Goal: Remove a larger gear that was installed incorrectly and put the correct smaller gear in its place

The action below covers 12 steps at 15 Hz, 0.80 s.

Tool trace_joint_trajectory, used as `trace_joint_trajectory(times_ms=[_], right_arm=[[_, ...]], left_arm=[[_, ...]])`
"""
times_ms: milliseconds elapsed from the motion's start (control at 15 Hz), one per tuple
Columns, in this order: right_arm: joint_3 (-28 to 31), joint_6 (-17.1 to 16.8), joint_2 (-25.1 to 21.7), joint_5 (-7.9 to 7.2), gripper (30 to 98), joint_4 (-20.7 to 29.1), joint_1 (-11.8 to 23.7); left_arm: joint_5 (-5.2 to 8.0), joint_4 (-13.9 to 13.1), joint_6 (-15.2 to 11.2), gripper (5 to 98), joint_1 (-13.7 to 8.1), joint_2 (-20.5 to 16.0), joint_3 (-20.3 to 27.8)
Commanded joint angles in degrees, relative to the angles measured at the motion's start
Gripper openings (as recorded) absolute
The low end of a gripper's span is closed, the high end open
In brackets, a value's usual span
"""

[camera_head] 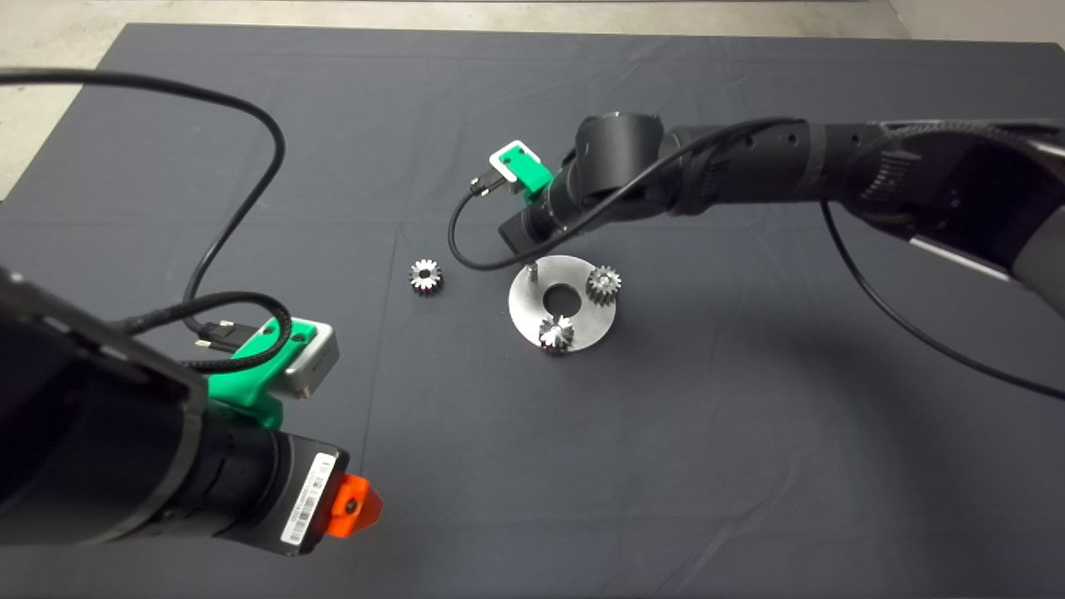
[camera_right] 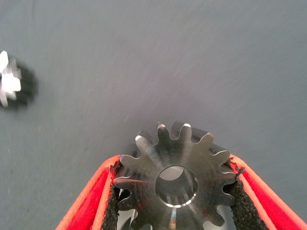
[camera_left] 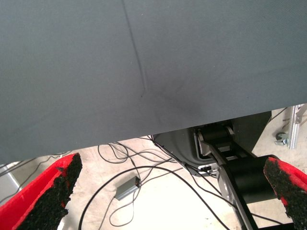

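Left gripper (camera_left: 168,191): nearest you, fingers spread, parked low left | right gripper (camera_right: 175,191): pinching the larger gear (camera_right: 175,177) just beyond the plate (camera_head: 532,320) | smaller gear (camera_head: 425,275): loose on the mat, left of the bare pin (camera_head: 531,269); your right arm is nearer.

A disc (camera_head: 524,312) lay at the table's (camera_head: 666,466) middle, carrying two gears, one on its right (camera_head: 603,284), one at its near edge (camera_head: 556,334). The smaller gear (camera_head: 425,275) lay left of the disc. The right gripper (camera_right: 175,191) held the larger gear (camera_right: 175,179) above the disc's far-left edge.
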Motion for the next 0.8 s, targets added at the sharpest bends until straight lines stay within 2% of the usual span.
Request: trace_joint_trajectory(times_ms=[0, 67, 200, 267, 467, 533, 667, 733], right_arm=[[1.1, 0.6, -0.5, 0.36, 49.4, 8.0, 8.3], [1.5, 0.7, -1.1, -0.38, 49.5, 10.7, 9.7], [5.6, 0.7, -4.6, -4.65, 49.4, 13.2, 11.1], [8.1, 0.8, -6.8, -6.03, 49.4, 13.6, 11.1], [17.4, 3.4, -17.4, -6.31, 49.4, 15.7, 12.0], [20.3, 3.5, -20.3, -6.31, 49.4, 17.3, 12.3], [25.8, 4.2, -24.9, -6.31, 49.4, 19.7, 12.3], [28.4, 5.6, -27.2, -6.38, 49.4, 19.8, 12.3]], left_arm=[[5.38, 0.1, 6.7, 97.6, -0.4, 0.1, -6.0], [5.03, 1.4, 8.6, 97.6, -0.3, 0.2, -7.7], [4.94, 5.3, 11.2, 97.6, 0.0, 1.2, -10.2], [4.94, 6.8, 12.0, 97.6, 1.4, 2.5, -12.1], [4.95, 8.9, 14.6, 97.6, 5.1, 9.6, -18.7], [5.12, 10.5, 14.9, 97.6, 5.9, 11.8, -21.1], [5.21, 11.9, 15.3, 97.6, 6.4, 13.2, -25.0], [5.14, 12.4, 17.1, 97.6, 7.1, 13.7, -26.6]])
